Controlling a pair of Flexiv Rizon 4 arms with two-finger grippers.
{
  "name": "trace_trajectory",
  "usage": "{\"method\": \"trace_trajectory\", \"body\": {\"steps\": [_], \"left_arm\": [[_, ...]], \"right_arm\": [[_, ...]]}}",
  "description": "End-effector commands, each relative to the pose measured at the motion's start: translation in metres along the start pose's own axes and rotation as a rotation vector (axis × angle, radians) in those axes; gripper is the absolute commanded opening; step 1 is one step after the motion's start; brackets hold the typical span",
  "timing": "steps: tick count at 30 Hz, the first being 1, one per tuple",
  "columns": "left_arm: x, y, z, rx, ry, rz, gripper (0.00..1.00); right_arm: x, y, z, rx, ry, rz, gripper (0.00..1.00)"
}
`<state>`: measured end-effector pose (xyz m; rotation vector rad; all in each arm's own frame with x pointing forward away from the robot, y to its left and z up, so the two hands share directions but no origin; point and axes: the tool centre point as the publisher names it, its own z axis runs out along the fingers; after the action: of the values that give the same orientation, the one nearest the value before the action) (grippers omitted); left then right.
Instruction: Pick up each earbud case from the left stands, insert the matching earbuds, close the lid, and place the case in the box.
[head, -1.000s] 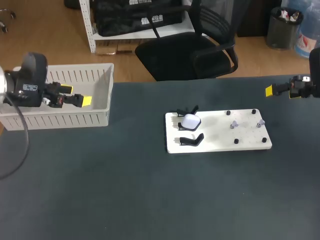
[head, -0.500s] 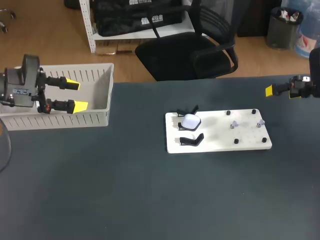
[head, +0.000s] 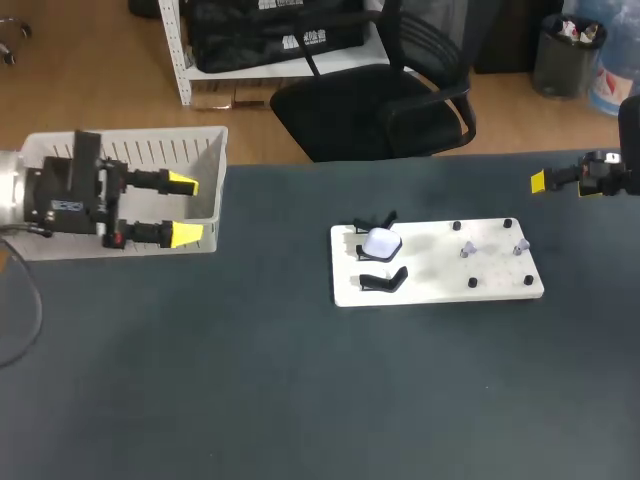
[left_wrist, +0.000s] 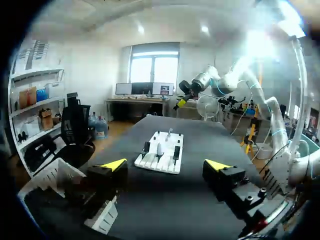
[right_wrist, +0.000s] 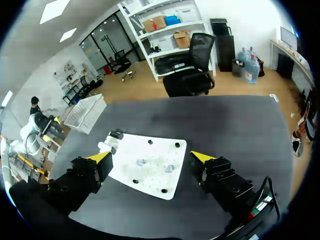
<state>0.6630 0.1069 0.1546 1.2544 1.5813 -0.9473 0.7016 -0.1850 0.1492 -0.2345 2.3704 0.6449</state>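
Observation:
A white board (head: 440, 285) lies right of the table's middle. Its left side carries three black stands, and a white earbud case (head: 381, 242) sits on the middle stand (head: 362, 252). Two small earbuds (head: 466, 249) (head: 520, 245) stand on the board's right half. My left gripper (head: 185, 209) hangs open and empty at the right front corner of the white box (head: 150, 152), pointing at the board (left_wrist: 165, 165). The case (left_wrist: 159, 149) shows far ahead of its fingers. My right gripper (right_wrist: 150, 157) is open and empty above the table's far right edge, with the board (right_wrist: 155, 150) ahead of it.
The slatted white box stands at the table's back left corner, and its inside is partly hidden by my left arm. Small black pegs (head: 457, 226) mark the board's right half. Dark bare tabletop (head: 300, 400) stretches along the front.
My left gripper has turned and swung right, from over the box to its right front corner, and now points at the board. The right arm has kept still.

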Motion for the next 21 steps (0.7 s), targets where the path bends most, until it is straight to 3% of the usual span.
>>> {"method": "trace_trajectory", "body": {"steps": [1,10,21], "left_arm": [[-0.004,0.009,0.043,0.035,0.089,0.022,1.00],[-0.005,0.009,0.086,0.086,0.118,0.054,1.00],[0.009,0.012,0.134,0.136,0.170,0.135,1.00]], "right_arm": [[0.000,0.000,0.000,0.002,0.001,0.000,1.00],[0.000,0.000,0.000,0.002,0.001,0.000,1.00],[0.000,0.000,0.000,0.002,0.001,0.000,1.00]]}}
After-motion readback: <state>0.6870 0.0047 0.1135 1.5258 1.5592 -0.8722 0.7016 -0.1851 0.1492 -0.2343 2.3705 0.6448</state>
